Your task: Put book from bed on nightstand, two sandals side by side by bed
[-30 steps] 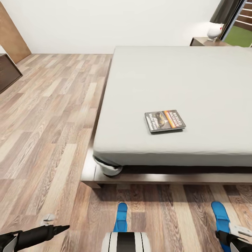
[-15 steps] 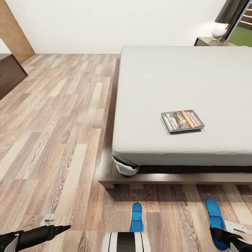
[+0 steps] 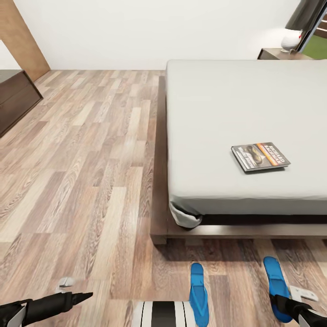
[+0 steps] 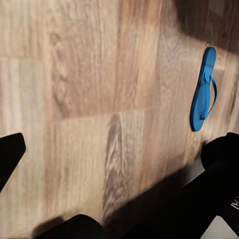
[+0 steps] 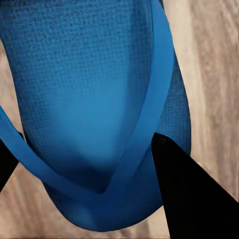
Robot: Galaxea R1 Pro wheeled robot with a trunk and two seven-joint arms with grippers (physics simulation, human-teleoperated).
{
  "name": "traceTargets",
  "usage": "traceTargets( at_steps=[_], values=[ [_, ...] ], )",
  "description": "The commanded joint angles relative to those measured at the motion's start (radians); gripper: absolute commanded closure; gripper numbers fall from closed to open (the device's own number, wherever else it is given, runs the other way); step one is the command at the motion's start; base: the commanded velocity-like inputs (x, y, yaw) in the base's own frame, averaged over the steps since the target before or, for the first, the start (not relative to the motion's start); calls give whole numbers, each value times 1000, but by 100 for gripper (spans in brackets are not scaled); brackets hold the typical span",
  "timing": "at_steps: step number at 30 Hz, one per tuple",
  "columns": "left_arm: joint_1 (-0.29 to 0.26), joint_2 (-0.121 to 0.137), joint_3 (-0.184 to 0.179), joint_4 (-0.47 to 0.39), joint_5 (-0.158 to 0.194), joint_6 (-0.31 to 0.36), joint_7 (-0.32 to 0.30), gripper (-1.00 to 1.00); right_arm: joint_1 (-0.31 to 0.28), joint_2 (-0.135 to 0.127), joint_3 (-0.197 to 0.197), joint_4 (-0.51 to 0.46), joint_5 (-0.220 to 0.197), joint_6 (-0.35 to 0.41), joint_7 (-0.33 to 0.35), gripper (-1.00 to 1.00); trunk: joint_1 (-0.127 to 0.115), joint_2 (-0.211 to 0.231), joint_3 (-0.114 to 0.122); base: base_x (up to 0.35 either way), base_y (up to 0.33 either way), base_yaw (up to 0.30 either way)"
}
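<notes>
change: whole head view has shifted, so the camera has moved; bed and book now sit further right in frame than 1 s ago, and the left sandal shows more fully beside the trunk
bed: large low platform bed (image 3: pixel 159 218), dark brown wood frame, pale grey-white mattress, fills the upper right of the head view; sheet bunched at the near corner
book: thin dark paperback with orange band (image 3: pixel 260 156), lies flat on the mattress near the foot edge, well apart from both grippers
sandal 1: bright blue flip-flop (image 3: pixel 198 294) on the grey-brown wood plank floor (image 3: pixel 91 181), just in front of the bed frame, beside the robot's striped trunk (image 3: pixel 163 314); also in the left wrist view (image 4: pixel 203 89), lying flat, toe strap up
sandal 2: second bright blue flip-flop (image 3: pixel 275 286) near the foot of the bed, apart from the first; close up in the right wrist view (image 5: pixel 94 99), strap crossing between the fingers
right gripper: (image 3: pixel 290 309) low at the bottom right, black fingers (image 5: pixel 184 194) either side of sandal 2's toe end; clamped on it
left gripper: (image 3: pixel 84 296) low at the bottom left, arm stretched out level over bare floor, fingers spread wide open, holding nothing
nightstand: dark brown wooden cabinet (image 3: pixel 277 54) past the far bed corner, white lamp (image 3: pixel 291 42) on top
surroundings: dark low bench (image 3: pixel 16 97) at left by the white wall (image 3: pixel 159 32); small grey scrap (image 3: pixel 66 282) on the floor near the left gripper
in the way: bed frame edge stands between the sandals and the book
</notes>
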Motion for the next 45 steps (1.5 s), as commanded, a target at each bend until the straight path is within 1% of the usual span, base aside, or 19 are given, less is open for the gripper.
traceTargets(
  at_steps=[1,21,23,29,35,41,45],
  values=[
    [0,0,-8,-1,10,11,-2,-100,0,0,-6,-2,-7,5,6,100,0,0,-1,0,284,0],
    [0,-1,-9,-1,10,11,-2,-100,0,1,-5,0,-7,2,4,100,0,0,-1,0,274,0],
    [0,-1,-9,-1,10,11,-2,-100,0,1,-5,6,-7,1,3,100,0,0,-1,0,97,0],
    [0,-1,-9,-1,10,11,-2,-100,0,1,-5,63,-6,-4,3,100,0,0,-1,0,18,0],
    [0,-7,-9,-1,10,11,-2,-100,0,2,-5,71,-2,-5,4,100,0,0,-1,8,10,0],
    [0,-9,-9,-1,10,11,-1,-100,0,4,-5,72,-2,-5,4,100,0,0,-1,154,173,0],
    [0,-10,-9,-1,10,11,0,-100,0,4,-5,71,-2,-5,4,100,0,0,-1,44,47,0]
  ],
)
